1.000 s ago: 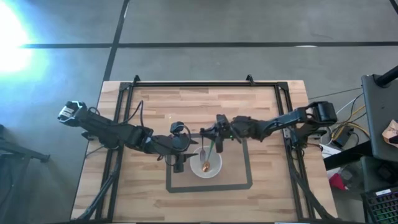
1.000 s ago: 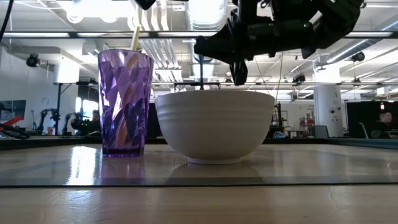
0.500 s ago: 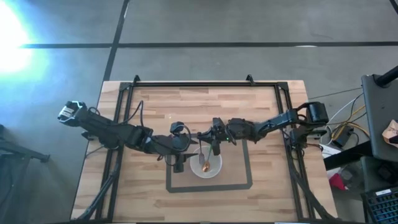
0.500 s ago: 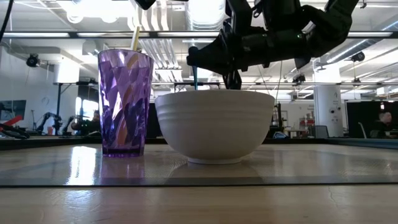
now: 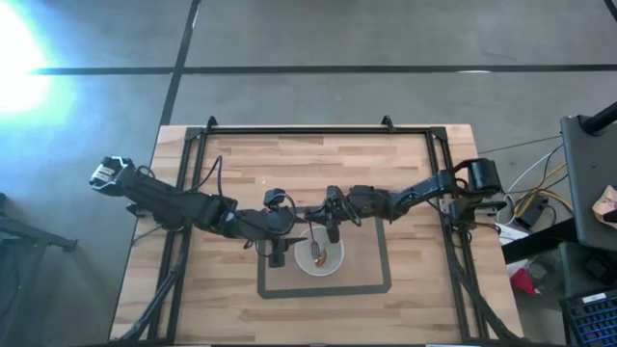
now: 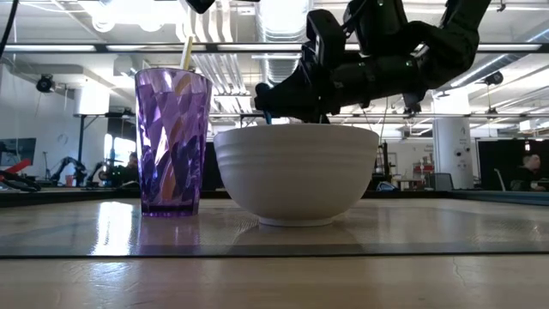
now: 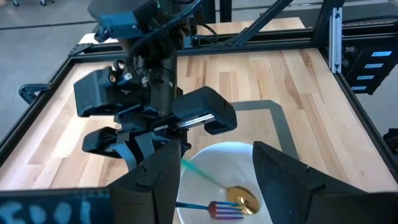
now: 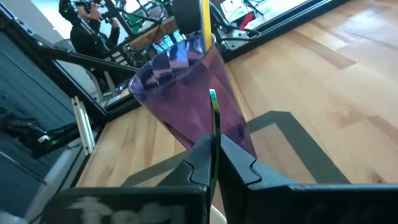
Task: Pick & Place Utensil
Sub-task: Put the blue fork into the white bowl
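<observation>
A white bowl (image 5: 305,266) (image 6: 296,172) (image 7: 249,151) stands on the grey-outlined mat. Beside it is a purple faceted cup (image 5: 277,253) (image 6: 173,142) (image 8: 186,93) with a yellow utensil (image 8: 204,18) sticking out. In the bowl are a rainbow fork (image 7: 214,210) and a teal-handled gold spoon (image 7: 242,199). My right gripper (image 5: 328,227) (image 6: 292,103) (image 8: 213,155) hangs low over the bowl's far rim, shut on the fork. My left gripper (image 7: 214,158) is open, hovering just left of the bowl near the cup, touching nothing. My right gripper pinches the fork's thin handle (image 8: 213,109) near its free end, between its two fingers. They reach in from the table's right, slanting down. The handle (image 7: 189,165) slopes down into the bowl, and the spoon's gold end rests on the bowl's bottom.
The two arms meet over the bowl, their grippers close together. The cup stands just left of the bowl. A black frame (image 5: 299,130) runs round the wooden table top (image 5: 405,173), and bare wood lies on the far and right sides.
My right gripper has moved toward the table's left and sunk toward the bowl's rim, staying shut on the fork. The fork has come down into the bowl, the spoon's gold end staying in the bowl.
</observation>
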### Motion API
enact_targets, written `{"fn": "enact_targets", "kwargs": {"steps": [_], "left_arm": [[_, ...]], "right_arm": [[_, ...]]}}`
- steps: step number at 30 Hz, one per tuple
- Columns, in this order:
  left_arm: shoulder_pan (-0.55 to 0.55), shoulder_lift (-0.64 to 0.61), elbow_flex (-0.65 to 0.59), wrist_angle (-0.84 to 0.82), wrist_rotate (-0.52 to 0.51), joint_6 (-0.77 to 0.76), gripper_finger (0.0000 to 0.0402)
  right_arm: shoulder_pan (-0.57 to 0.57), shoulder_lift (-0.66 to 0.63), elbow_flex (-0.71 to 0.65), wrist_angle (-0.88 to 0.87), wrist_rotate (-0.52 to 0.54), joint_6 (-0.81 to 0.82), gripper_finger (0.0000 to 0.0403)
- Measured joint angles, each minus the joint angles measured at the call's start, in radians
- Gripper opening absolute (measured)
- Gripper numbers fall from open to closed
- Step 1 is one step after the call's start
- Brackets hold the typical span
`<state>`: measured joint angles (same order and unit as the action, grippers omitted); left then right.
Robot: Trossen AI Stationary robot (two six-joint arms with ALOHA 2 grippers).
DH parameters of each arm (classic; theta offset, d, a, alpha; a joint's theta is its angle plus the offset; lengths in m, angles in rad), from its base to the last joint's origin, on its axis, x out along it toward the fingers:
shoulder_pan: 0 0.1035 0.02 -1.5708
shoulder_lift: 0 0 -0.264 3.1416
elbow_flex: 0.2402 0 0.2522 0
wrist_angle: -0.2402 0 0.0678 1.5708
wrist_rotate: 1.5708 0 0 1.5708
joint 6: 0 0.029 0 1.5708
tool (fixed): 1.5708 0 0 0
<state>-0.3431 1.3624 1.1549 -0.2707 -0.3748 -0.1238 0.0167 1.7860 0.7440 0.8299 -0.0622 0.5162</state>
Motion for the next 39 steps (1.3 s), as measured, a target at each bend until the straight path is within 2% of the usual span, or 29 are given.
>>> {"fn": "enact_targets", "kwargs": {"steps": [16, 21, 39], "left_arm": [[0.001, 0.0, 0.0, -0.002, 0.0, -0.005, 0.0193], [0.0, 0.0, 0.0, -0.002, 0.0, -0.008, 0.0193], [0.0, 0.0, 0.0, -0.003, 0.0, -0.008, 0.0193]], "right_arm": [[-0.003, 0.014, 0.004, -0.028, -0.017, 0.0, 0.001], [-0.009, 0.014, 0.003, -0.038, -0.013, -0.032, 0.0021], [-0.026, 0.014, 0.003, -0.069, 0.011, -0.163, 0.0025]]}}
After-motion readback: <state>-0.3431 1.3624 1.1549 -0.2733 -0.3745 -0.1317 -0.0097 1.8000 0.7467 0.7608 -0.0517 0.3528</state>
